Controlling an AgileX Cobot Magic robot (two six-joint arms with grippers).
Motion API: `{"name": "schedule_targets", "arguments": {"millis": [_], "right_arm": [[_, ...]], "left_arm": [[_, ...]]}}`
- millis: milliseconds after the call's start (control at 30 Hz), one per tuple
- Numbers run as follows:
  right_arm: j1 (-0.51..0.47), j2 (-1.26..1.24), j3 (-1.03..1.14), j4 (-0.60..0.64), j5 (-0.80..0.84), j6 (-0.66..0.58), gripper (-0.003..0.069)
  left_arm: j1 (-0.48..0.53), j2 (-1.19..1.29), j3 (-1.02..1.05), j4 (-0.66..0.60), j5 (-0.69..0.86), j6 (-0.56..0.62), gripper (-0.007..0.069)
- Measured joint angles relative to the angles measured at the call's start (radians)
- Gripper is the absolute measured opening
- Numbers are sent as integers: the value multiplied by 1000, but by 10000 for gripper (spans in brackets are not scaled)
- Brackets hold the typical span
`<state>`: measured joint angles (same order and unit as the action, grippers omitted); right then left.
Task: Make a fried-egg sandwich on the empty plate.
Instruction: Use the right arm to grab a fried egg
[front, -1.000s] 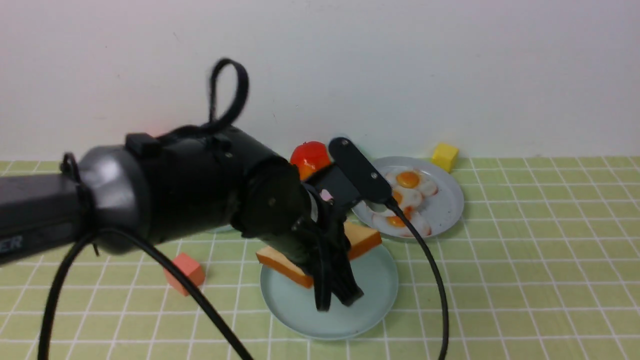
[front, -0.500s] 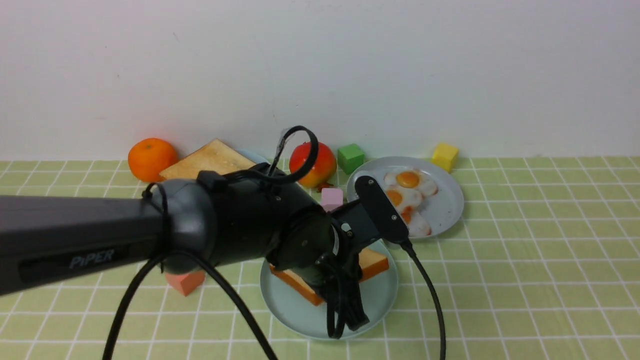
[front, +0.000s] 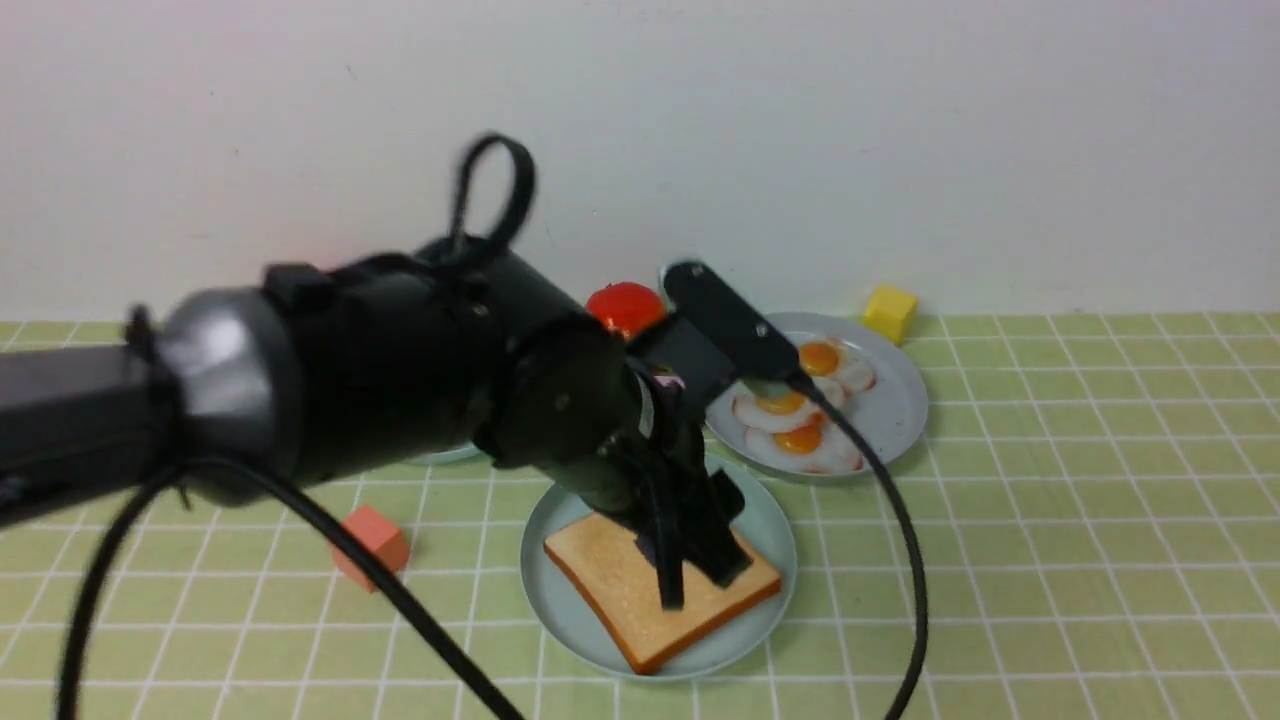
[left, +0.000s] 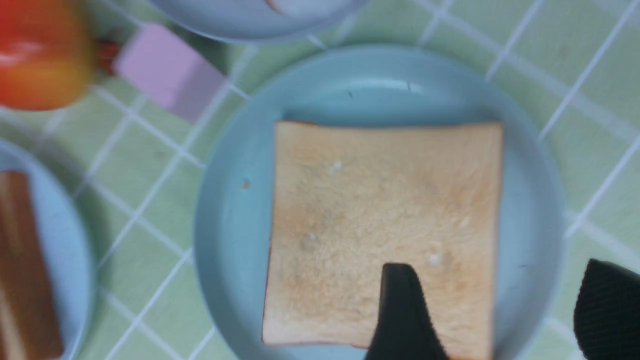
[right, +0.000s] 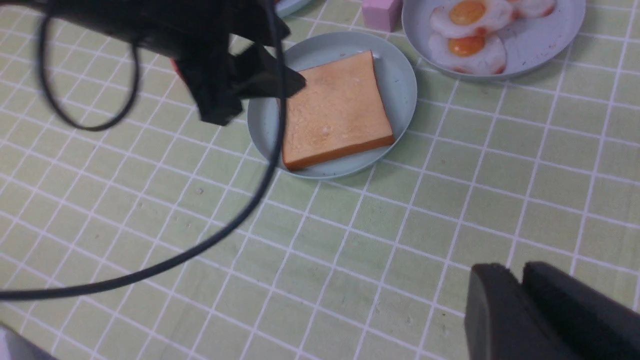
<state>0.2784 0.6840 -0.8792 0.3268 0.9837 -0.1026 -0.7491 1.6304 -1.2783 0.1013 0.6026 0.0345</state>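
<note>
One toast slice (front: 620, 585) lies flat on the pale teal empty plate (front: 770, 520), golden side up, with no egg on it. My left gripper (front: 700, 580) hangs just above the slice's right part, open and holding nothing. In the left wrist view the left gripper (left: 500, 270) has one finger over the toast (left: 380, 200) and the other beyond the plate's rim (left: 225, 200). Three fried eggs (front: 800, 420) lie on the greyish plate (front: 900, 410) behind. My right gripper (right: 512, 272) hovers over bare mat nearer the robot, shut and empty, well away from the toast (right: 335, 110).
A pink block (left: 167, 70) and a red-orange fruit (front: 625, 305) sit just behind the teal plate. To its left, a sky-blue plate (left: 70, 250) carries a stack of toast slices (left: 25, 270). A salmon block (front: 372, 540) lies at left, a yellow cube (front: 888, 312) at the back. The left arm's cable (right: 270, 165) sags over the mat.
My left gripper lowered the tilted toast onto the teal plate, opened and let it go, then rose a little. The toast now lies flat.
</note>
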Motion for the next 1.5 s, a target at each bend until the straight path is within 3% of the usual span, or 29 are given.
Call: {"name": "schedule_targets", "arguments": {"millis": [133, 267, 333, 467, 600, 800, 1033, 1233, 1500], "right_arm": [[0, 145, 0, -1, -92, 15, 148], [0, 330, -3, 9, -206, 19, 193], [0, 410, -12, 21, -239, 19, 209], [-5, 566, -49, 63, -274, 19, 239], [-63, 773, -166, 176, -315, 19, 253], [-152, 977, -328, 345, -333, -13, 264], [-166, 1211, -485, 495, -334, -119, 302], [-169, 1370, -593, 504, -336, -124, 374], [-176, 1472, -666, 568, -342, -132, 401]], "left_arm": [[0, -188, -17, -22, 71, -139, 269], [0, -389, 14, -26, 123, -184, 24], [0, -477, 62, -26, 123, -187, -13], [0, -671, 216, -29, 91, -199, -13], [0, -912, 460, -34, -6, -207, -13], [0, -1107, 651, -37, -161, -209, -13], [0, -1156, 682, -63, -274, -210, -13], [0, -1156, 682, -110, -298, -210, -13], [0, -1156, 682, -151, -298, -210, -13]]}}
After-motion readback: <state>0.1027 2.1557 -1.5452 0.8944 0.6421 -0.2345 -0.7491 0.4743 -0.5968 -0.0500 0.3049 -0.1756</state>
